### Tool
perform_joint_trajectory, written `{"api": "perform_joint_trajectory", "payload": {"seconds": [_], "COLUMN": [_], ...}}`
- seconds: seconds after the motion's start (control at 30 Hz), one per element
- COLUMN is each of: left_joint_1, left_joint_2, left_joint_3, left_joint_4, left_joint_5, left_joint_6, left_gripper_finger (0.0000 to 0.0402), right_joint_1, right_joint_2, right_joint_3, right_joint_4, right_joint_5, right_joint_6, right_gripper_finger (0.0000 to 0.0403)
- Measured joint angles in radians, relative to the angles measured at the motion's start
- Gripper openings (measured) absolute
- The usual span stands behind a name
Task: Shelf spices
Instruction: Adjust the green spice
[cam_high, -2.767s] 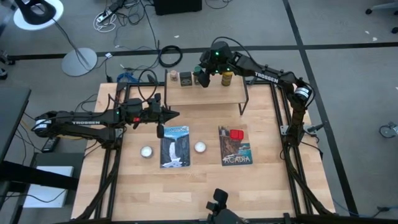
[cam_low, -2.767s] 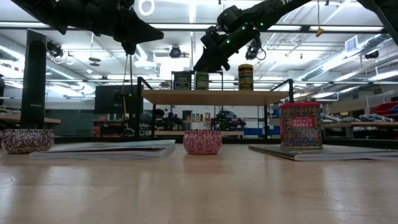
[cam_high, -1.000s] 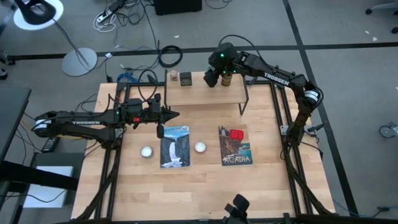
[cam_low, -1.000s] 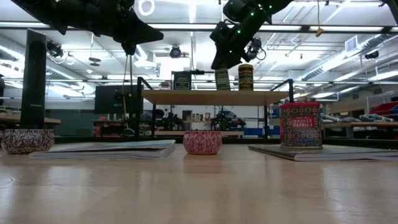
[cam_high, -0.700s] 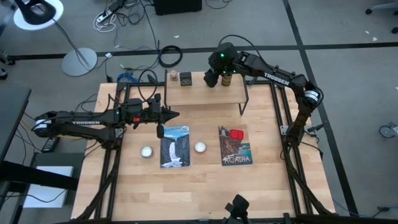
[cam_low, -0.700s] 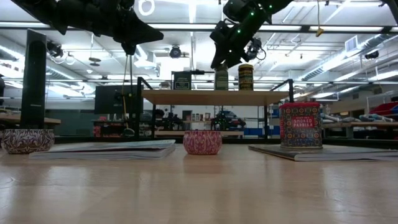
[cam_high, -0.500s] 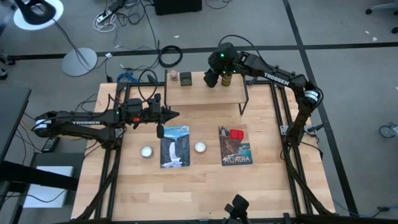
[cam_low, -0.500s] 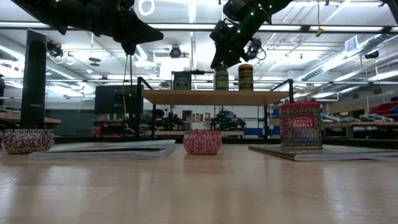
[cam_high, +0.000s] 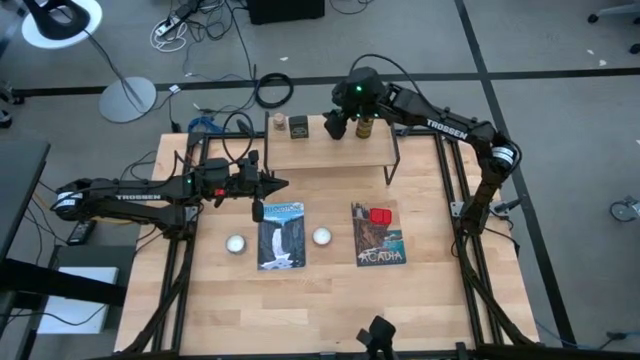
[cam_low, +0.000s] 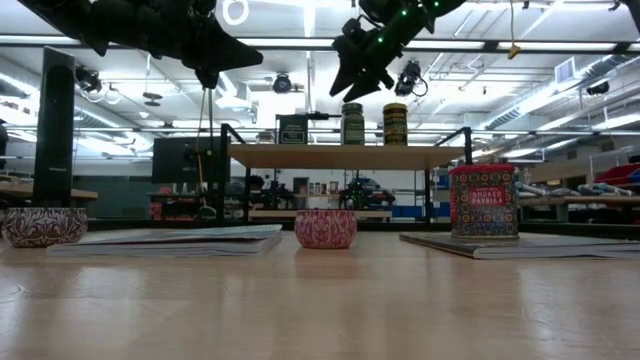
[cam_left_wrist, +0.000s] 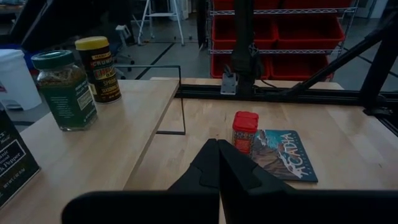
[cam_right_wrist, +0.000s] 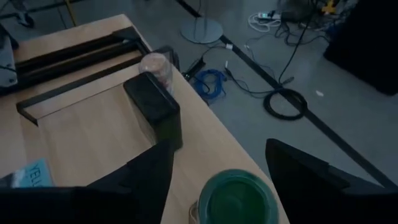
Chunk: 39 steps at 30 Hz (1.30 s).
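Observation:
On the shelf (cam_high: 320, 150) stand a tiny brown jar (cam_high: 275, 123), a dark square tin (cam_high: 297, 125), a green jar (cam_low: 353, 124) and a yellow-capped jar (cam_high: 366, 127), each on its base. My right gripper (cam_low: 352, 85) hovers open just above the green jar's lid (cam_right_wrist: 235, 196), its fingers to either side and clear of it. The red tin (cam_high: 379, 215) stands on a picture book (cam_high: 377, 238) at the table's right. My left gripper (cam_high: 275, 184) is shut, holds nothing, and hangs over the table's left half, level with the shelf's near edge.
A second picture book (cam_high: 281, 236) lies mid-table between two small round white things (cam_high: 236, 243) (cam_high: 321, 236). The shelf's black legs (cam_high: 394, 160) stand at the far edge. Bare board shows on the shelf's near half and along the table's near side.
My right gripper has stood the green jar on the shelf beside the yellow-capped jar, opened, let go, and tipped up a little off the lid. The jar, tilted a second ago, now stands upright by itself.

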Motion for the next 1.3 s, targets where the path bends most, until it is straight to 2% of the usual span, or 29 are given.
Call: {"api": "perform_joint_trajectory", "payload": {"seconds": [0.17, 0.27, 0.37, 0.5, 0.53, 0.67, 1.3], "left_joint_1": [0.000, 0.000, 0.000, 0.000, 0.000, 0.000, 0.000], "left_joint_2": [0.000, 0.000, 0.000, 0.000, 0.000, 0.000, 0.000], "left_joint_3": [0.000, 0.000, 0.000, 0.000, 0.000, 0.000, 0.000], "left_joint_4": [-0.002, -0.002, -0.002, -0.002, -0.002, -0.002, -0.002], "left_joint_5": [0.000, 0.000, 0.000, 0.000, 0.000, 0.000, 0.000], "left_joint_6": [0.003, 0.003, 0.003, 0.003, 0.003, 0.003, 0.003], "left_gripper_finger": [0.0001, 0.0001, 0.0001, 0.0001, 0.0001, 0.0001, 0.0001], "right_joint_1": [0.022, 0.047, 0.076, 0.090, 0.090, 0.073, 0.017], "right_joint_2": [-0.001, -0.001, -0.001, -0.001, -0.001, -0.001, -0.001], "right_joint_3": [0.000, 0.000, 0.000, 0.000, 0.000, 0.000, 0.000], "right_joint_4": [0.006, 0.029, 0.038, 0.033, 0.028, 0.015, -0.076], "right_joint_5": [0.025, 0.032, 0.079, 0.105, 0.108, 0.137, 0.127], "right_joint_6": [-0.022, -0.088, -0.151, -0.210, -0.224, -0.226, -0.227], "right_gripper_finger": [0.0237, 0.0206, 0.0147, 0.0032, 0.0016, 0.0007, 0.0001]}}
